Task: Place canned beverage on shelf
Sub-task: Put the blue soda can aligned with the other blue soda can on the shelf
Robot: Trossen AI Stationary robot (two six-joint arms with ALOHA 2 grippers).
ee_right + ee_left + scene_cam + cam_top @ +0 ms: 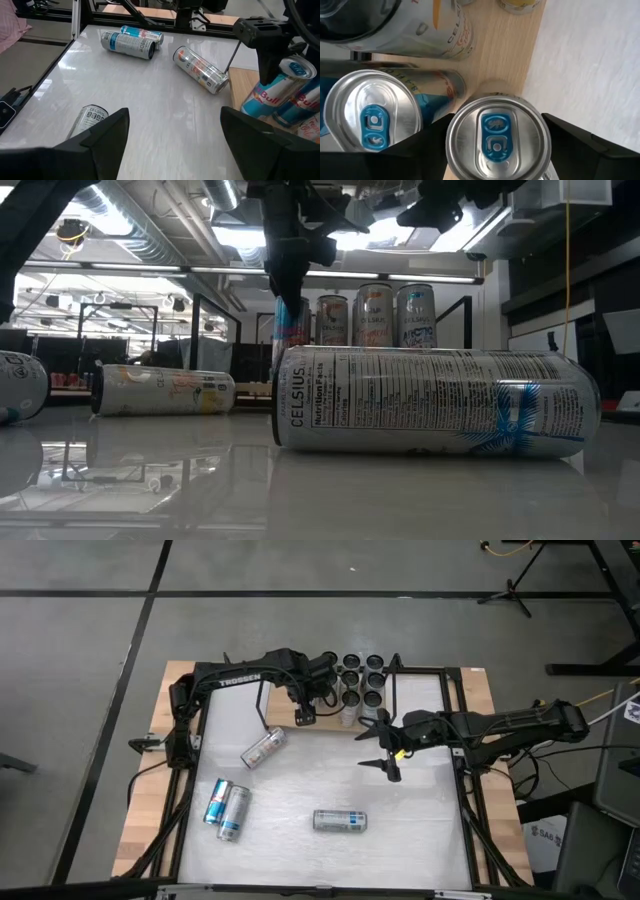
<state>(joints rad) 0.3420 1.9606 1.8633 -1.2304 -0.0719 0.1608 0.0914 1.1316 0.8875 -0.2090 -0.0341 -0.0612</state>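
Your shelf (pixel 330 690) sits at the table's (pixel 420 840) far edge, carrying upright cans. At the shelf's near edge, your left gripper (pixel 495 145) straddles the blue-tabbed can (pixel 496 139) standing there, fingers parted on either side; contact cannot be told. Your right gripper (pixel 385 748), released, hovers over the table's right half.

My left arm reached across the table's far side, wrist bent down, left gripper (pixel 302 716) pointing straight down with fingers (pixel 427 137) spread apart. My right arm stretched in from the right, right gripper (pixel 385 748) held over mid-table, fingers (pixel 107 130) wide, nothing between them.
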